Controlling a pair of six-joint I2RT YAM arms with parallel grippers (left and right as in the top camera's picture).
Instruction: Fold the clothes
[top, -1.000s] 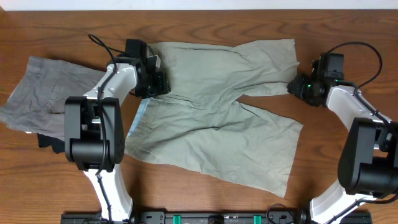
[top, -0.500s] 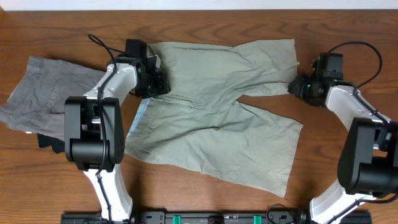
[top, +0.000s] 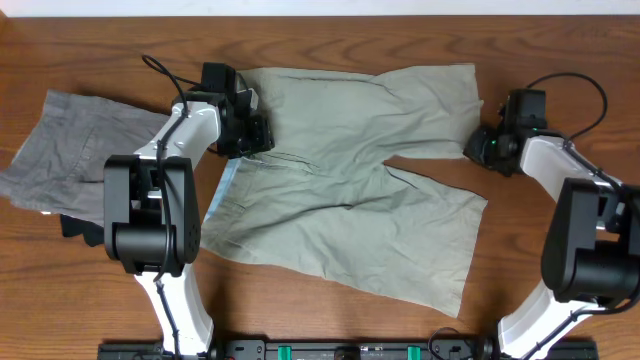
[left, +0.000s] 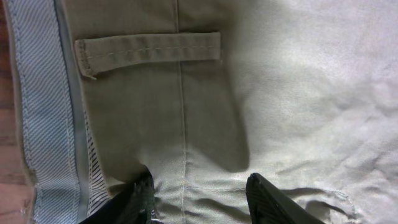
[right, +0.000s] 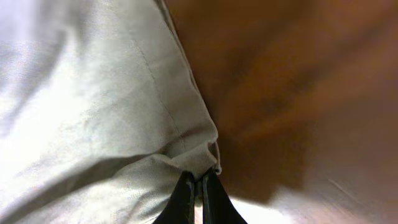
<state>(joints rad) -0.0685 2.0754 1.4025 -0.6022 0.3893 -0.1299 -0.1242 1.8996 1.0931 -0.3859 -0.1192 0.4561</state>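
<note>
Overhead: khaki-green shorts (top: 340, 200) lie spread, wrinkled, legs pointing right, striped lining showing left; right gripper (right: 198, 186) pinches the far hem, left gripper (left: 199, 185) gapes over the waistband.

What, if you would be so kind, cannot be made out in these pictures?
Overhead: the black garment lies mostly under the grey shorts and the left arm; its kind is unclear.
Overhead: the fingertips of the left pincer are hidden by its own wrist housing.
Right wrist: how much of the khaki shorts the shut right pincer holds is hidden between its fingers; the table beyond is blurred.
</note>
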